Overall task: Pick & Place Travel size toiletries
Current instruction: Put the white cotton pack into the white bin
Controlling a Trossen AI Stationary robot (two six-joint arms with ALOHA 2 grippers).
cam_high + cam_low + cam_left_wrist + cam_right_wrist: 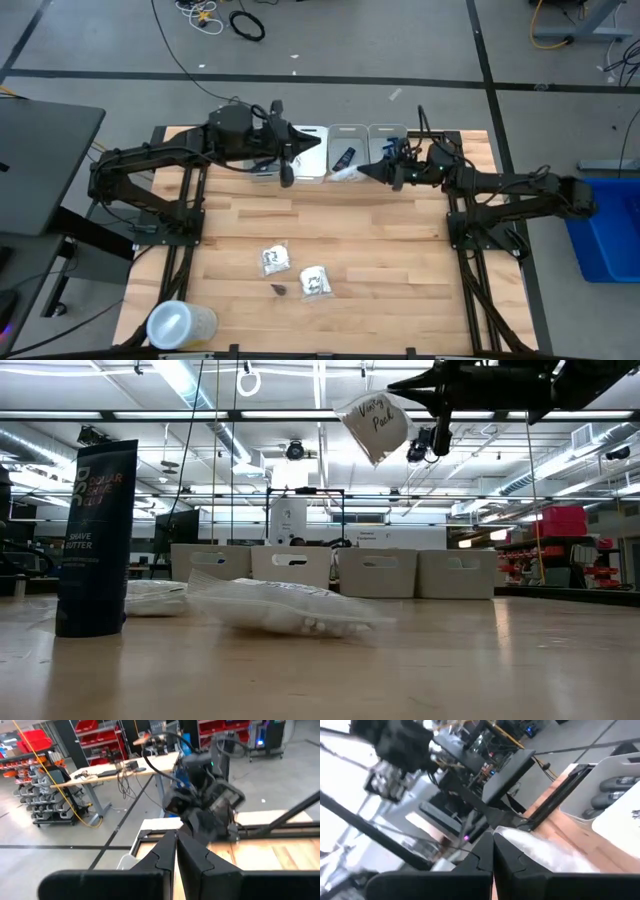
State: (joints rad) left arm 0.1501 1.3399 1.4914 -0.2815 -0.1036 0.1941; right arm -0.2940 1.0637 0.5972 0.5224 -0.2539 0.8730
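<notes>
The right gripper (367, 172) hangs above the far middle of the wooden tabletop (400, 260), just in front of the row of grey and white rectangular plastic bins (347, 135). Its fingers are pinched together on a small white crinkly packet (375, 425), which the low view shows dangling in the air with handwriting on it; in the high view the same packet shows as a pale sliver near the middle bin. One dark squeeze tube (344, 157) already lies in that bin, and the right wrist view shows what look like several dark cases in a white bin.

The left gripper (318, 143) is held over the bins at the far left of the row, its fingers closed together with nothing seen between them.

Still on the near part of the tabletop are two white packets with dark print (274, 258), lying close together, and a small dark item (279, 289) between them. A clear plastic cup (180, 324) stands at the near left corner.

By the look of it, sorting is partly done: one packet is about to be dropped, and at least three items remain to be fetched.
</notes>
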